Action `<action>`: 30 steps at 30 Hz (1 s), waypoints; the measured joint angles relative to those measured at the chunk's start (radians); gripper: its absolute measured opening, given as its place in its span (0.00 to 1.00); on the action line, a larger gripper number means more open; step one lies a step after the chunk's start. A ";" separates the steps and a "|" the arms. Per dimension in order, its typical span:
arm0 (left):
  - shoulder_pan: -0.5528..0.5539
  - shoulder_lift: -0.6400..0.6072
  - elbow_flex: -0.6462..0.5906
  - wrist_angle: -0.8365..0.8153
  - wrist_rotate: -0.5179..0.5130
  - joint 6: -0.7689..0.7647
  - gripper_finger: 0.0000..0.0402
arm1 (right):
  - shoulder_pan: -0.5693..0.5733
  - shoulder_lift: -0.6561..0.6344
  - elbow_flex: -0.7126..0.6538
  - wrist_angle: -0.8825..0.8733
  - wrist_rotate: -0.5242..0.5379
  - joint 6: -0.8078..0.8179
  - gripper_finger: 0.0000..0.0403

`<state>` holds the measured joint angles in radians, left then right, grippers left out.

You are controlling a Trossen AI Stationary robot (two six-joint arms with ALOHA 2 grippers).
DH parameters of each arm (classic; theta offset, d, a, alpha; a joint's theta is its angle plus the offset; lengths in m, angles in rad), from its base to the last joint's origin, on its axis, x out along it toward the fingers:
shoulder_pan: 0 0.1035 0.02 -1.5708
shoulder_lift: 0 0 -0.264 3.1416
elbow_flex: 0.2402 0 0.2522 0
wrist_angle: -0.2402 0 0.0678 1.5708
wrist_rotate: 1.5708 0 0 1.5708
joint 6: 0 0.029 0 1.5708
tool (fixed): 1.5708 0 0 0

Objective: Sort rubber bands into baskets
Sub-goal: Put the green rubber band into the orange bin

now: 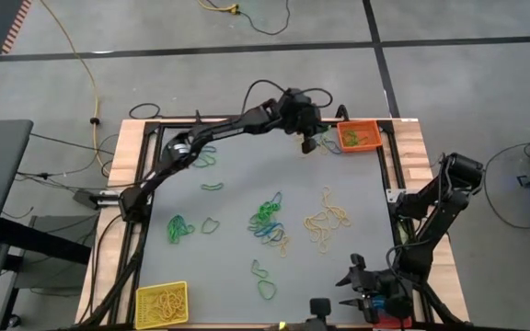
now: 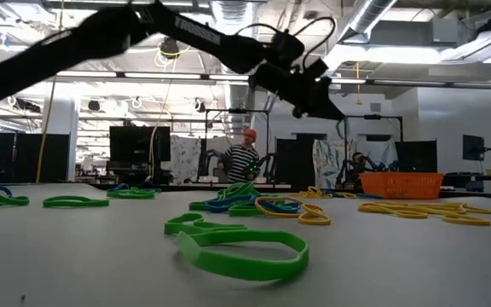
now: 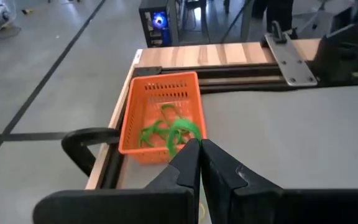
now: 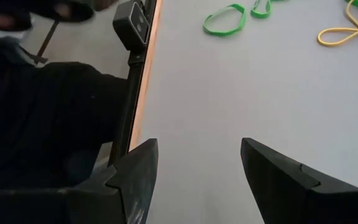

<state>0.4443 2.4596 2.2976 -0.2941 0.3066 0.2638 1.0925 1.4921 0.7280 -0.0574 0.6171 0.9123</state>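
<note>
High view: yellow basket (image 1: 160, 303), far from the orange basket (image 1: 359, 137), holds yellow bands. Loose bands (image 1: 270, 221) litter the mat (image 1: 237, 165) between. Left gripper (image 1: 308, 142) hovers just beside the orange basket, pinched shut on a green band; drifting lower could nudge it. Green bands (image 3: 169, 132) lie inside. Right gripper (image 1: 355, 291) waits, wide open.

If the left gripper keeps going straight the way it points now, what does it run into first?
Most likely the orange basket. The left gripper, fingers shut, aims at its near wall and the green rubber bands inside. Whether it hits the wall or clears the rim is unclear.
</note>
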 joint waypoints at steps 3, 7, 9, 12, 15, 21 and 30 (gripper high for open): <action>0.009 0.055 0.057 0.001 0.035 -0.025 0.00 | -0.005 0.000 0.000 -0.021 0.032 -0.001 0.65; 0.012 0.059 0.036 0.047 0.056 -0.044 0.00 | -0.030 0.000 0.000 -0.054 0.043 -0.001 0.65; 0.012 0.056 0.038 0.044 0.059 -0.040 0.00 | -0.049 0.000 0.000 -0.089 0.073 0.006 0.65; 0.012 0.054 0.042 -0.015 0.109 -0.044 0.00 | -0.093 0.000 0.000 -0.174 0.144 0.045 0.65; 0.010 0.049 0.059 -0.121 0.144 -0.019 0.00 | -0.149 0.000 0.000 -0.295 0.210 0.112 0.65; -0.003 -0.015 0.056 -0.371 0.104 0.101 0.00 | -0.294 0.000 0.000 -0.487 0.316 0.203 0.65; -0.054 -0.141 0.056 -0.729 0.077 0.265 0.00 | -0.528 -0.022 0.000 -0.462 0.411 -0.030 0.65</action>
<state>0.3900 2.3186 2.3535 -1.0233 0.3840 0.5288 0.5649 1.4699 0.7280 -0.5195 1.0281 0.8819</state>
